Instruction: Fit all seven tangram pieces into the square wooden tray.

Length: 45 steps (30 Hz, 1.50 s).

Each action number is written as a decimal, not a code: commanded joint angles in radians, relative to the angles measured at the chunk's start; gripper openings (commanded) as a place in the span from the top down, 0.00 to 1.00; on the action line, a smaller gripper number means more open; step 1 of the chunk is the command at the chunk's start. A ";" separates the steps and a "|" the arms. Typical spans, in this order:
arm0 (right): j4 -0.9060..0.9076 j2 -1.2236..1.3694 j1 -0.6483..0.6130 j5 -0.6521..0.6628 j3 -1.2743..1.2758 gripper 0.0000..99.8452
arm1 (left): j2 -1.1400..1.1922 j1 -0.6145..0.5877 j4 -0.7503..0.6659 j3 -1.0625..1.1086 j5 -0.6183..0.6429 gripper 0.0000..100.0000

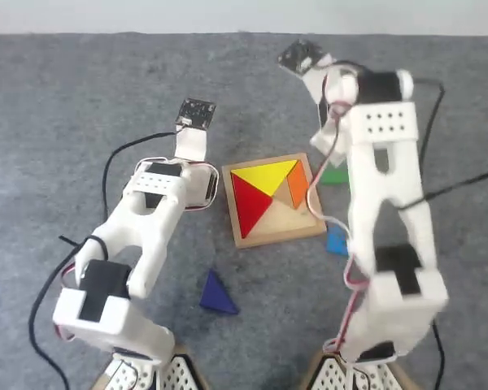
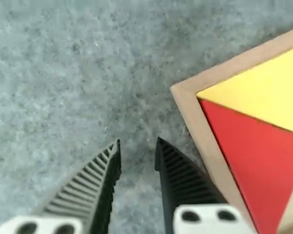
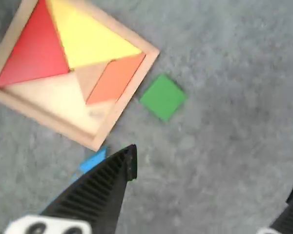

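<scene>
Table: grey felt-like cover (image 1: 81, 89) over the whole top; pale strip along the far edge.
Tray (image 1: 230, 210): mid-table between the 2 arms; yellow (image 1: 267, 176), red (image 1: 250, 205) and orange (image 1: 298, 185) pieces inside.
Loose pieces: green square (image 3: 162, 96) just off the tray's far right corner; blue piece (image 1: 337, 241) beside its right edge; dark blue triangle (image 1: 217, 294) in front, apart.
Left pincer (image 2: 138, 144): over the cover beside the tray's far left corner, narrowly parted, empty.
Right pincer (image 3: 215, 165): above the cover right of the tray, spread wide, empty.

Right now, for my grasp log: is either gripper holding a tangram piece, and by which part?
Nothing held: left gripper is narrowly parted and right gripper is open, both empty.
</scene>
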 commanded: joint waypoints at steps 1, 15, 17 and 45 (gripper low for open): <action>-0.337 -0.248 -0.008 -0.034 0.535 0.54 | -0.002 0.009 0.008 -0.056 -0.009 0.89; -0.760 0.001 -0.001 -0.400 0.635 0.51 | 0.008 0.009 0.028 -0.065 -0.009 0.89; -0.789 0.030 -0.010 -0.414 0.623 0.51 | 0.008 0.009 0.028 -0.065 -0.011 0.89; -0.685 0.234 0.010 -0.543 0.427 0.77 | 0.008 0.011 0.031 -0.067 -0.012 0.89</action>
